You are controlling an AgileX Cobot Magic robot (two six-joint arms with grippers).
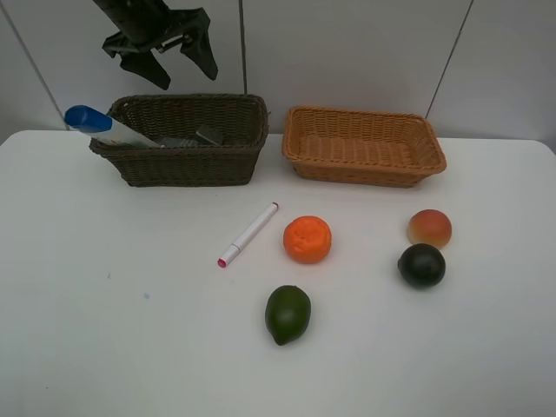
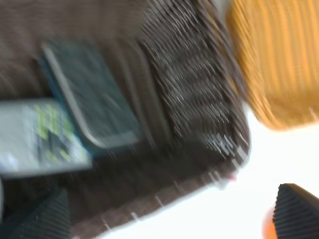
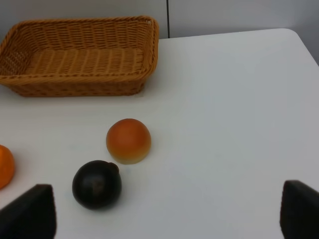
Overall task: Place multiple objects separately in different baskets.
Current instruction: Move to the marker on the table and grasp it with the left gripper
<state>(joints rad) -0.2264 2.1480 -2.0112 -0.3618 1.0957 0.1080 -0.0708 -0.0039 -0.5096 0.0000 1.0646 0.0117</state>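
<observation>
L gripper [image 1: 185,76] hangs over the far-left dark brown basket [image 1: 182,165], jaws spread and empty. The white blue-capped tube [image 1: 109,128] lies in the basket, cap over its left rim. R gripper [image 3: 164,214] is agape too, holding nothing. Next is prob. the pink-capped marker [image 1: 248,234] (mid-table, nearer than the basket): jaws across the barrel, grip at mid-length so it won't tip.

2 baskets [image 1: 174,165] [image 1: 365,172]; 4 fruits [image 1: 307,239] [image 1: 287,314] [image 1: 421,265] [image 1: 429,228]; 1 marker [image 1: 248,234]; 1 tube [image 1: 109,128]

The dark brown basket [image 1: 187,165] and the orange-tan basket [image 1: 365,169] show a woven wicker pattern. The tube [image 1: 117,130] is white, blue-capped; the marker [image 1: 250,233] white, pink-capped. The orange [image 1: 307,239] is bright orange, the lime [image 1: 287,314] dark green, the round fruit [image 1: 421,265] near-black, the peach [image 1: 429,228] orange-yellow.
</observation>
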